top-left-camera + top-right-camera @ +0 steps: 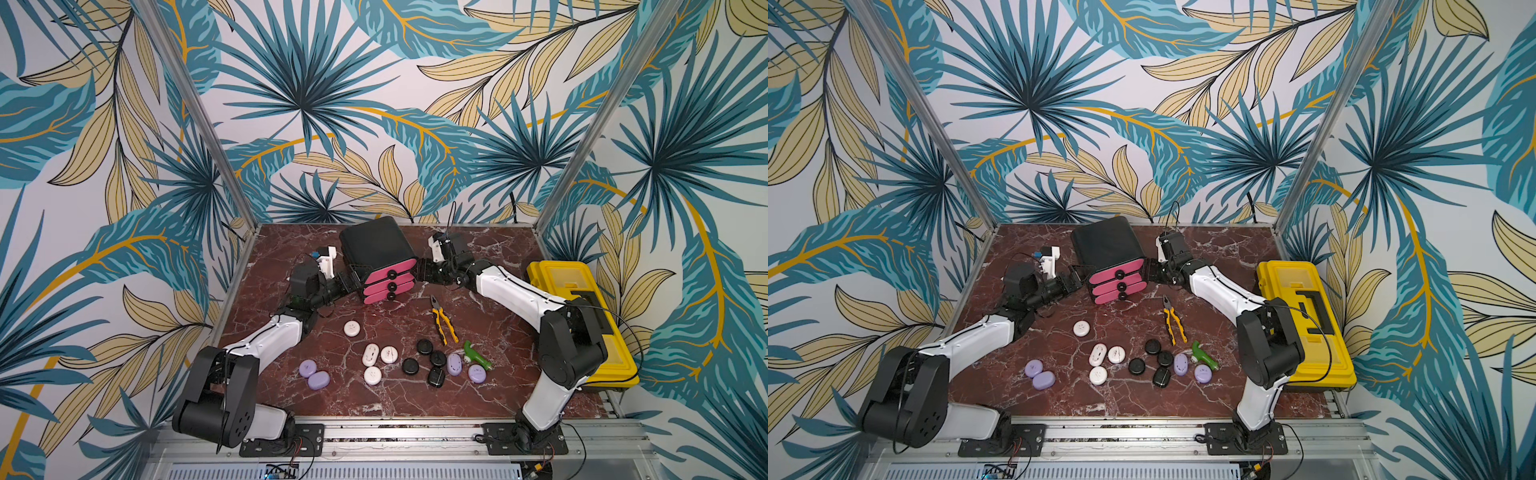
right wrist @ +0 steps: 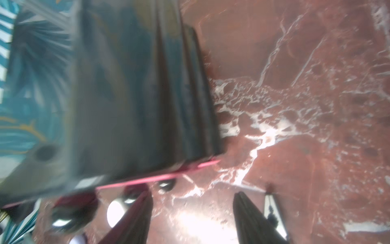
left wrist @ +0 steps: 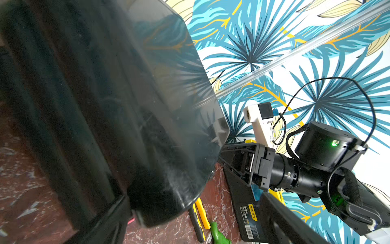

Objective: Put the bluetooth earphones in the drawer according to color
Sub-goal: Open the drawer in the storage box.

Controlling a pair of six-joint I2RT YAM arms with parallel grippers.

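The drawer (image 1: pixel 376 245), a black cabinet with three shut pink fronts (image 1: pixel 390 283), stands at the back middle in both top views. My left gripper (image 1: pixel 352 277) is wide open against its left side, with the cabinet's lower corner (image 3: pixel 168 200) between the fingers. On its right side my right gripper (image 2: pixel 192 193) is open and holds nothing, beside the pink front edge (image 2: pixel 160 178). The bluetooth earphones lie loose near the front: white ones (image 1: pixel 369 354), black ones (image 1: pixel 437 358), a lilac pair (image 1: pixel 313 374) and another lilac pair (image 1: pixel 454 364).
A yellow toolbox (image 1: pixel 582 316) sits at the right edge, behind the right arm. Yellow-handled pliers (image 1: pixel 444 322) and a green plastic tool (image 1: pixel 478 357) lie between the cabinet and the right-hand earphones. Patterned walls close off the back and both sides.
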